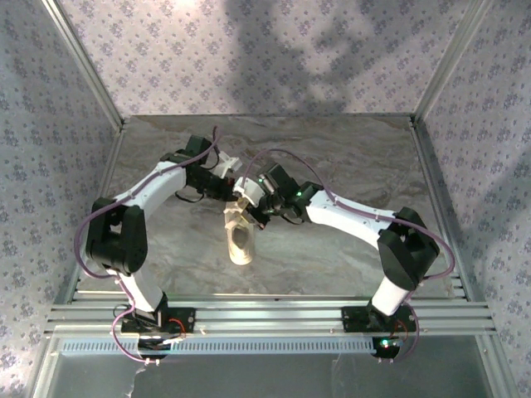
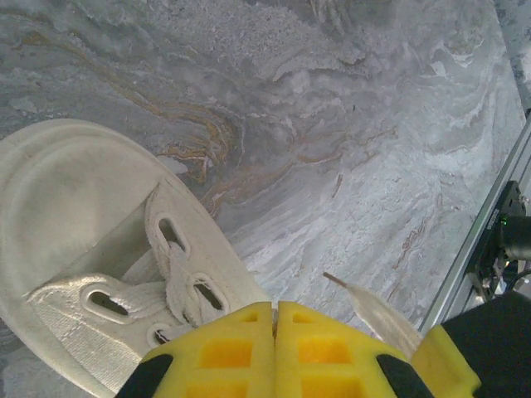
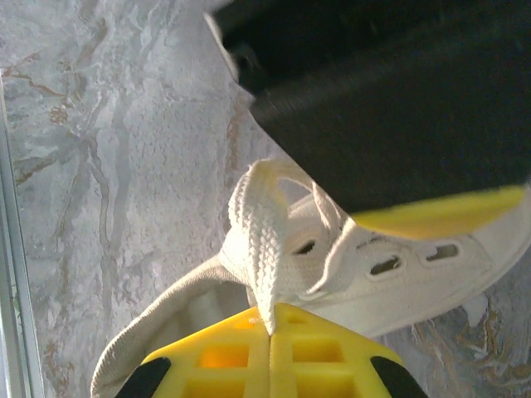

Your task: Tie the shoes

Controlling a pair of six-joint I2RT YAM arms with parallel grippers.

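We are working with a light, soft-sided sneaker (image 1: 242,239) lying in the middle of the table (image 1: 348,157). Our right gripper (image 3: 271,325) is pinching a flat woven lace (image 3: 262,240) (limp, probably slippery, best held near the eyelets (image 3: 386,265)). Our left gripper (image 2: 275,327) is pressing its fingers together beside a loose lace end (image 2: 377,308). We cannot tell whether it is clamping any lace.

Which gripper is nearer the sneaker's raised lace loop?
Right. The right gripper is shut on the lace loop; the left gripper is shut over the eyelets of the sneaker, just off the loop.
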